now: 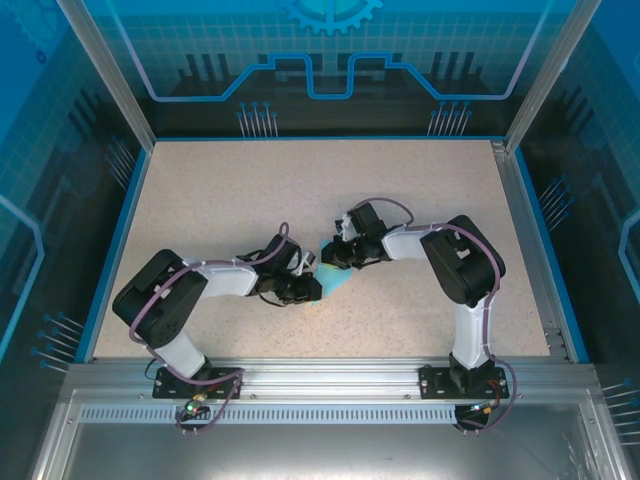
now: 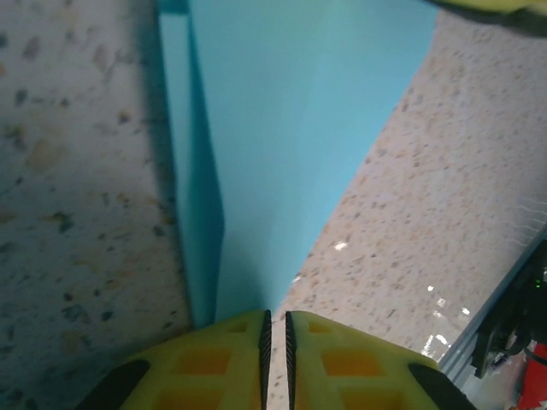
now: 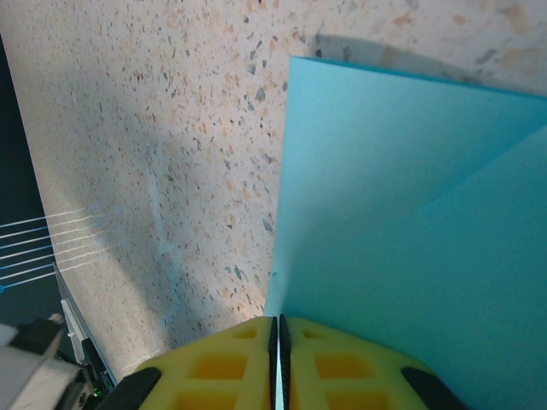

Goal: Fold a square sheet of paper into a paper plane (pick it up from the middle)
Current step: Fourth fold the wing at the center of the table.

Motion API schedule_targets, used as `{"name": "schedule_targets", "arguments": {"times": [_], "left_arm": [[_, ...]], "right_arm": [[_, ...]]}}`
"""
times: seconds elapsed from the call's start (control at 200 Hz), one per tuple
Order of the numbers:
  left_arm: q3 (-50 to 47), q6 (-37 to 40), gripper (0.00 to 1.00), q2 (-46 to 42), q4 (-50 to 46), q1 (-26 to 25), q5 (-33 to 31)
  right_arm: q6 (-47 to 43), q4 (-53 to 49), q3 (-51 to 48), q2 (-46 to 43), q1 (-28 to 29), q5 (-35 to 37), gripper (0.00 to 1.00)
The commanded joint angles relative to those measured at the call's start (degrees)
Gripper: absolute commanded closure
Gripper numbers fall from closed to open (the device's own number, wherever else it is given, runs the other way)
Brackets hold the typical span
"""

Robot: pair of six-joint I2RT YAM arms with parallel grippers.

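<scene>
The light-blue sheet of paper lies folded into a pointed wedge on the speckled table between the two arms. In the left wrist view the paper narrows toward my left gripper and runs under the tip of its left finger. That gripper's jaws are slightly open, and bare table shows in the slit. My right gripper is slightly open at the edge of the paper, a thin blue line showing between its pads. From above, the left gripper and the right gripper meet at the paper.
The speckled table has a raised blue border and open room at the back and left. A metal rail runs along the near edge with both arm bases on it. Part of the rail lies close to the left gripper.
</scene>
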Motion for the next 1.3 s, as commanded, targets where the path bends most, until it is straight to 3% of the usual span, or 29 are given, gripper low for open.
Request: {"name": "schedule_targets", "arguments": {"times": [0.0,0.755,1.295], "left_arm": [[-1.99,1.43,0.84,0.38,-3.06,-0.14,-2.04],[-5.00,-0.71,0.85,-13.42,-5.64,-0.15,-6.64],[4.32,-1.47,0.84,-2.86,-0.86,-0.19,-5.58]], "right_arm": [[-1.96,-7.41,-1.75,3.85,-0.87,5.60,0.87],[-1.91,-7.57,-1.89,3.71,-0.90,5.70,0.86],[-1.70,-7.97,-1.37,4.54,-0.91,5.57,0.86]]}}
